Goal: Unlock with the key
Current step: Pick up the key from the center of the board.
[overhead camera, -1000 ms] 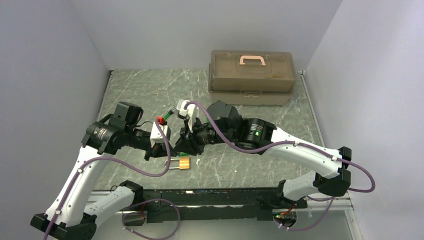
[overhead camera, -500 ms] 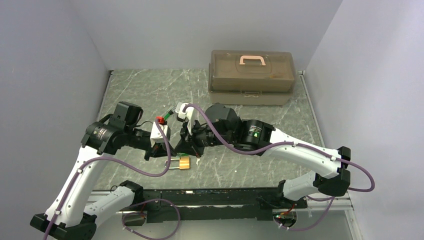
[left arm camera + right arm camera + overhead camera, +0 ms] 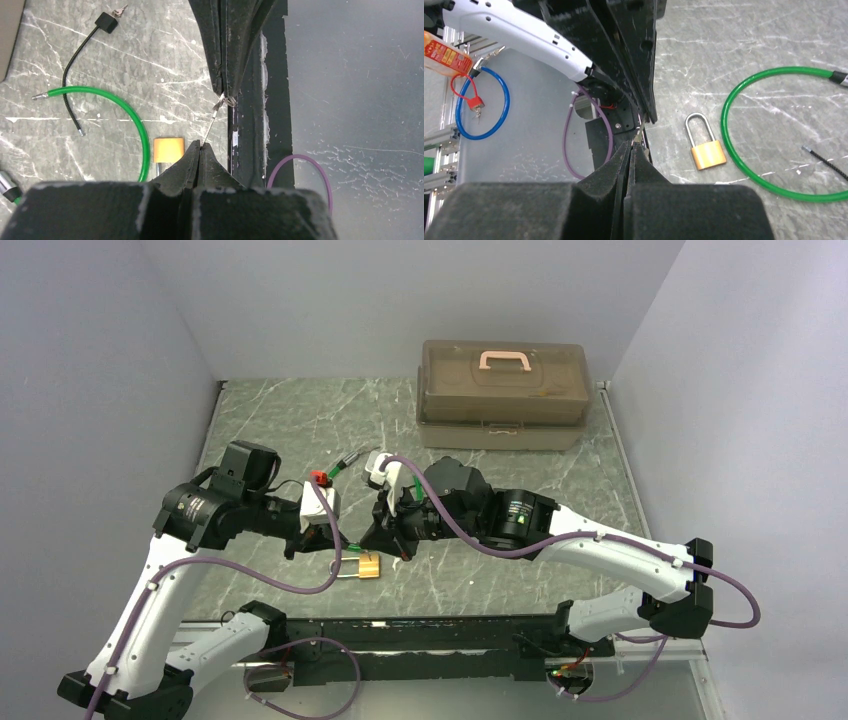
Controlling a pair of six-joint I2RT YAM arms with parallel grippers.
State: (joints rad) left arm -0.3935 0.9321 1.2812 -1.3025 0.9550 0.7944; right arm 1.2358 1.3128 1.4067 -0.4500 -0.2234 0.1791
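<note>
The key (image 3: 209, 126) is a thin silver blade held in the air between both grippers, high above the table. My left gripper (image 3: 200, 144) is shut on its lower end. My right gripper (image 3: 223, 95) comes in from the opposite side and is shut on the little ring end of the bunch (image 3: 228, 100). In the right wrist view the right gripper (image 3: 633, 143) pinches the key (image 3: 639, 134) tip to tip with the left gripper (image 3: 650, 119). The brass padlock (image 3: 369, 566) lies flat on the table below them, its shackle (image 3: 699, 127) closed; nothing touches it.
A green cable loop (image 3: 744, 165) lies round the area beside the padlock. A thin black cable with a small black lock (image 3: 104, 21) lies further out. A brown toolbox (image 3: 502, 392) stands at the back. The black base rail (image 3: 250, 100) runs along the near edge.
My right gripper has shut on the ring end of the key. My right arm has drifted slightly toward the near edge. The padlock has not moved.
</note>
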